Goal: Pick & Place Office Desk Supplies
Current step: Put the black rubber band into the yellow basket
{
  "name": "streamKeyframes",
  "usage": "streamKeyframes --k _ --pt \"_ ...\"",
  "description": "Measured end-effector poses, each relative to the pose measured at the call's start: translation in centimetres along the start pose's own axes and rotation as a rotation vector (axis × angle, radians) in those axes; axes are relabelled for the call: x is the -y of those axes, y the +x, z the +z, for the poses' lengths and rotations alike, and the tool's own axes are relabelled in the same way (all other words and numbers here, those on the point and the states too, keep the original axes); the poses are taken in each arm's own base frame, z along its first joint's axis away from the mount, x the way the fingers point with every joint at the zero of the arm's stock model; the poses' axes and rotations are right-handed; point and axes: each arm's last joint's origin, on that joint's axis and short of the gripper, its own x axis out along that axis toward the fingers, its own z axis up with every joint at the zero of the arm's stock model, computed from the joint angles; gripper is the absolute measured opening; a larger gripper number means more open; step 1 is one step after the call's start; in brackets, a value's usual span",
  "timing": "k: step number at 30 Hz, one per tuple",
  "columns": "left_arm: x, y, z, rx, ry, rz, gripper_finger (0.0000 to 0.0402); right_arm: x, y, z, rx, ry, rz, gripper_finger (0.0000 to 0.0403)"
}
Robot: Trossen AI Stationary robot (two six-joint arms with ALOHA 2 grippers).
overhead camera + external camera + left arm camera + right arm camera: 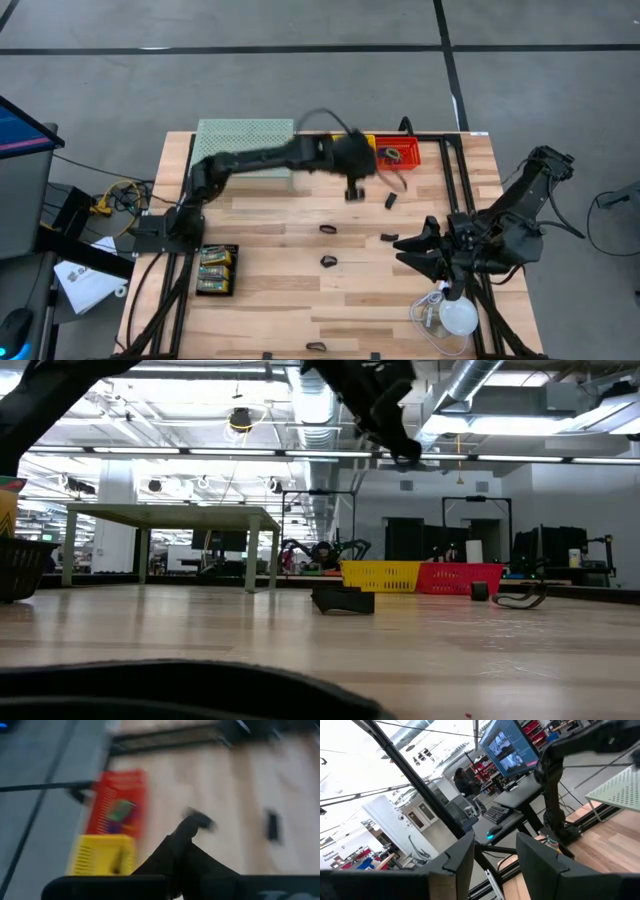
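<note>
Hovering near the red bin (398,153), left gripper (353,190) is closed on a black clip (199,819); right gripper (492,851) waits, parted, empty.

No text, label, brand, number or sign can be read in any view, except "General" on a sign at the lower left of the right wrist view. The monitor (512,745) in the room behind the table shows only blurred window shapes, the green card-backed packs (217,269) on the table show print too small to make out, and the white paper (85,282) beside the table carries dark marks that cannot be read.
</note>
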Motion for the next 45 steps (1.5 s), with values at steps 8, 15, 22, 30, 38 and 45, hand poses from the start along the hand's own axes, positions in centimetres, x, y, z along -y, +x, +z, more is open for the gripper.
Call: streamKeyframes --k 8,15,22,30,38,45 --pt "-8.9 -4.0 0.5 0.202 -0.179 0.215 0.0 -0.2 0.0 0.5 0.041 0.016 0.001 0.0143" --pt "-13.2 -3.5 -1.2 0.231 -0.293 0.258 0.0 -0.1 0.4 1.1 0.086 0.012 -0.006 0.0143" --pt "-14.0 1.8 -3.7 0.171 -0.338 0.205 0.0 0.4 1.1 1.7 0.123 0.023 -0.03 0.0143" --pt "-12.7 8.3 -7.1 0.047 -0.361 0.138 0.0 0.6 1.3 1.9 0.139 0.027 -0.045 0.0143" --pt "-11.7 11.7 -9.3 -0.026 -0.381 0.088 0.0 0.8 1.3 1.9 0.158 0.029 -0.084 0.0143" --pt "-11.5 11.9 -9.7 -0.058 -0.396 0.08 0.0 0.8 1.3 1.9 0.158 0.022 -0.084 0.0143"
